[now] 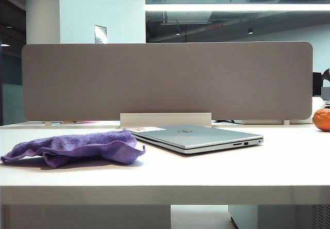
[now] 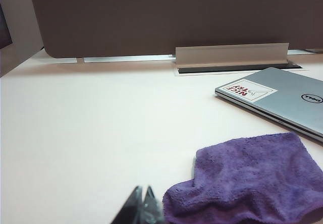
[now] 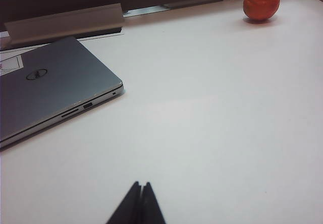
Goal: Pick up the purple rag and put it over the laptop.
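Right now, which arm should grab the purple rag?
Left. The purple rag lies just beside the shut left end effector. The right end effector, also shut, faces bare table, the laptop and an orange fruit; no rag in its view.

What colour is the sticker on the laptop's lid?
White with red lettering, on the closed silver-grey laptop's sticker; clearest in the left wrist view.

The purple rag is soft cloth with a rough terry surface. The laptop has a smooth, matt silver metal lid. The table is smooth and white. The orange fruit looks slightly glossy.
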